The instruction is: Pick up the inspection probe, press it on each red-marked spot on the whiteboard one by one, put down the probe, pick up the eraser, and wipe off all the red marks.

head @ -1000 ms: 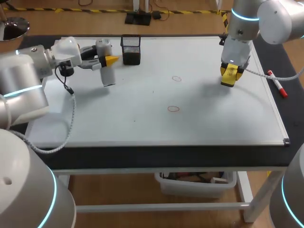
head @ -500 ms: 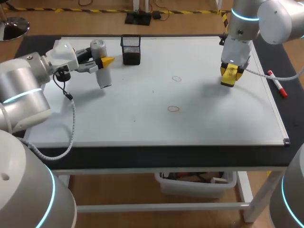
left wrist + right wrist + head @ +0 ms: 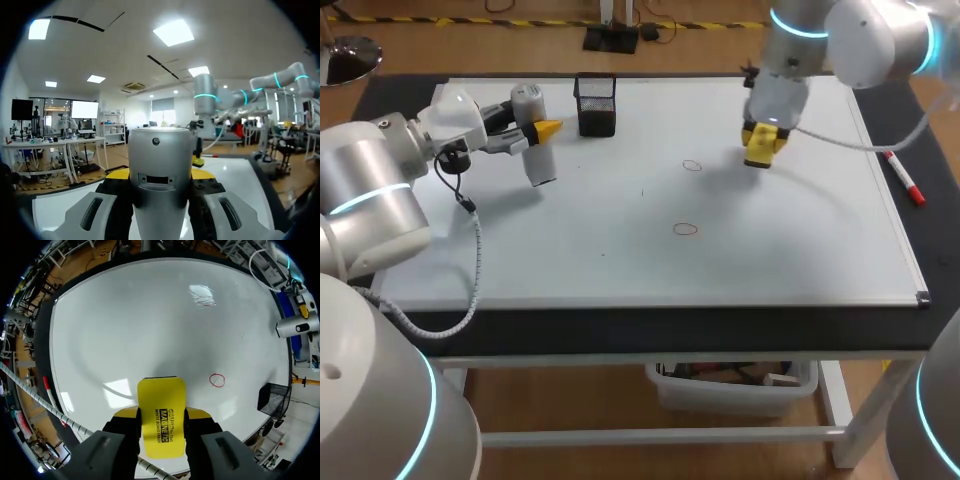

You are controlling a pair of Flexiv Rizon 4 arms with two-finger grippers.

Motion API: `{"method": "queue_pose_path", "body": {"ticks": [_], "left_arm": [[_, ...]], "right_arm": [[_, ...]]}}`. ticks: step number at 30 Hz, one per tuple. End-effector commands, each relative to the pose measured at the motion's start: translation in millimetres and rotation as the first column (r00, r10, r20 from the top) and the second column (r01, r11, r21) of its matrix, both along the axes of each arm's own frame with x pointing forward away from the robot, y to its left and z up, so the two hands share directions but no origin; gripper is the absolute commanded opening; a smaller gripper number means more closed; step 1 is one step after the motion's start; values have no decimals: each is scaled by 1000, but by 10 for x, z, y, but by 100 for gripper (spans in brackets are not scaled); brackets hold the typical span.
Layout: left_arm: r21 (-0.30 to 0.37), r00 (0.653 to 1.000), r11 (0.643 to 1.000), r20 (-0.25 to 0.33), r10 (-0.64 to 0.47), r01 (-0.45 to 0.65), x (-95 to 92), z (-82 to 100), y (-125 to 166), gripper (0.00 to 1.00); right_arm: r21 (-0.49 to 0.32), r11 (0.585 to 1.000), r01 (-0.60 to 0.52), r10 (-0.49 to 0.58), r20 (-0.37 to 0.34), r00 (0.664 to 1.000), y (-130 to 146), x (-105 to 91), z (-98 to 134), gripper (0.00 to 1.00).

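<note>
Where the right claw point(image 3: 162, 414) clamps the yellow eraser point(image 3: 161, 392) by its two long sides, the hold looks sound. I judge it a light, rigid block with a smooth shell that could slip in a loose grip. The side walls are the place to take it, since that leaves the wiping face free.

Eraser: flat, round-cornered rectangle, bright yellow, black print on its back. It sits over the whiteboard point(image 3: 620, 270), just beside the farther red mark point(image 3: 692, 166); it is held clear of the board. A second red mark point(image 3: 686, 229) lies nearer the front edge.

Left claw point(image 3: 160, 174) is closed on the inspection probe point(image 3: 160, 150) — a stiff, smooth silver-grey cylinder, held tip-down near the black mesh pen holder point(image 3: 595, 105).

A red marker point(image 3: 903, 178) lies on the table point(image 3: 932, 235) beside the board.
</note>
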State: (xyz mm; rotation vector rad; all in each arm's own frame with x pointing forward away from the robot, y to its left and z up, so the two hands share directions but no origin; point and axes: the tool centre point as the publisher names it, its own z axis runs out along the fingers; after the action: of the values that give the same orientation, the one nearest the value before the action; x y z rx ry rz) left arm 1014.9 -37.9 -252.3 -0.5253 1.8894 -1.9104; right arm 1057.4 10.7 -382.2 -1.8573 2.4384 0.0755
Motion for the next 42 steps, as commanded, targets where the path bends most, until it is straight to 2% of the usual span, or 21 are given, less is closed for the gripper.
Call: {"method": "queue_pose_path", "body": {"ticks": [1, 10, 22, 29, 42], "left_arm": [[-1, 1000, 1000, 3, 3, -3, -1, 5, -5, 0], [-1, 1000, 1000, 3, 3, -3, -1, 5, -5, 0], [-1, 1000, 1000, 3, 3, -3, -1, 5, -5, 0], [-1, 1000, 1000, 3, 3, -3, -1, 5, -5, 0], [-1, 1000, 1000, 3, 3, -3, -1, 5, -5, 0]], "right_arm": [[-26, 999, -44, 43, -21, 999, 374, 181, -33, 0], [-34, 982, -187, 186, -20, 982, 862, 157, -47, 0], [-62, 961, -269, 266, -52, 963, 1277, 55, -226, 0], [-84, 957, -279, 274, -62, 960, 1347, 62, -342, 0], [-93, 956, -279, 273, -72, 959, 1338, 33, -418, 0]]}}
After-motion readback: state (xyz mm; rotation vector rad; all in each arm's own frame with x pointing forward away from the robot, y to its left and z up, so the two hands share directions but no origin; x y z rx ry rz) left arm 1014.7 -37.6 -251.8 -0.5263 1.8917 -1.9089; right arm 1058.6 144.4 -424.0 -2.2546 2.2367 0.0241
